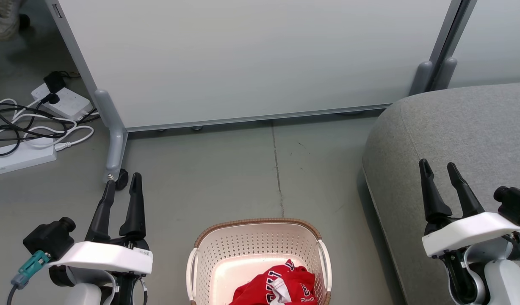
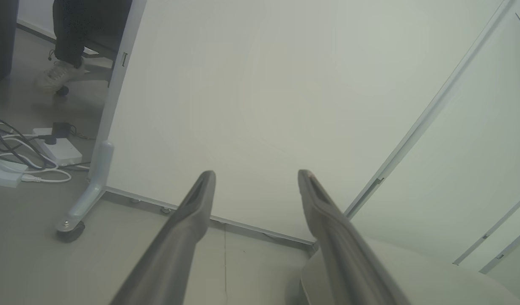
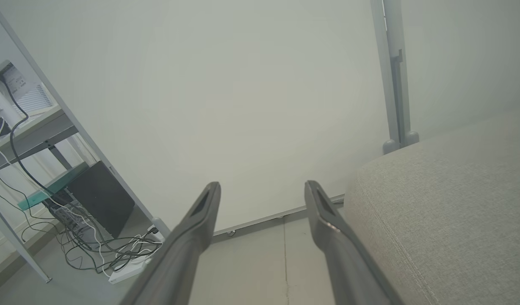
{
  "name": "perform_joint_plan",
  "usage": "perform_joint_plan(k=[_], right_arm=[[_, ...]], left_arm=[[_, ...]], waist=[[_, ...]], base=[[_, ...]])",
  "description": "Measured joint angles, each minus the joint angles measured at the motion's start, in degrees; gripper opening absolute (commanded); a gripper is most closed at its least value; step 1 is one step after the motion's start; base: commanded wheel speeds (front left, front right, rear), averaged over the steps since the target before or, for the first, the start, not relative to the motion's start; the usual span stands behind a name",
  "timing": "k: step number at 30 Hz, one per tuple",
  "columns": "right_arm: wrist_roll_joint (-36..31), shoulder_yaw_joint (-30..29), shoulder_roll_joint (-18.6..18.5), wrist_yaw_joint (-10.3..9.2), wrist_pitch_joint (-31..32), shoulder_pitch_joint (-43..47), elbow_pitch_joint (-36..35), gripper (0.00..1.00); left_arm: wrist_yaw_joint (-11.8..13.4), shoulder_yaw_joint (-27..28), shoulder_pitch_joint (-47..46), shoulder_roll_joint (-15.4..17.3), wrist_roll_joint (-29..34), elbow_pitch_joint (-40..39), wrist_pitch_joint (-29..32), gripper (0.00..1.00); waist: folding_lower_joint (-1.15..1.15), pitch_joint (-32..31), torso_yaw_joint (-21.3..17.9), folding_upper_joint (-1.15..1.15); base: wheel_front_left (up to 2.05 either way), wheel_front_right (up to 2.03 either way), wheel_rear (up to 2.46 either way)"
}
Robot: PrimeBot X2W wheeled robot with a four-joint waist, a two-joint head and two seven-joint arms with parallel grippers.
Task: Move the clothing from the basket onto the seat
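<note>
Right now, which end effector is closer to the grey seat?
The right end effector: its open fingers show against the seat, while the left end effector hangs over floor left of the basket.

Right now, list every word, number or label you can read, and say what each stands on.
No text can be read in full.
On the clothing in the basket: black-and-white lettering, folded and cut off by the frame edge, unreadable.
On the white power box on the floor: a small grey mark, too small to read.
On the paper label on pale equipment, right wrist view: blurred.
</note>
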Motion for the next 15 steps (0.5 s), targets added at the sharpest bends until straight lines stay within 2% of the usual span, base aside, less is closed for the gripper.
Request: perform_joint_plan(k=[15], right_arm=[[-9.7, 0.8, 0.2, 0.07, -3.5, 0.1, 4.3, 1.00]], left_arm=[[1.4, -1.2, 0.7, 1.4, 9.5, 1.6, -0.3, 1.00]], waist=[[0.00, -0.1, -0.1, 0.00]], base=[[0.00, 0.00, 0.00]])
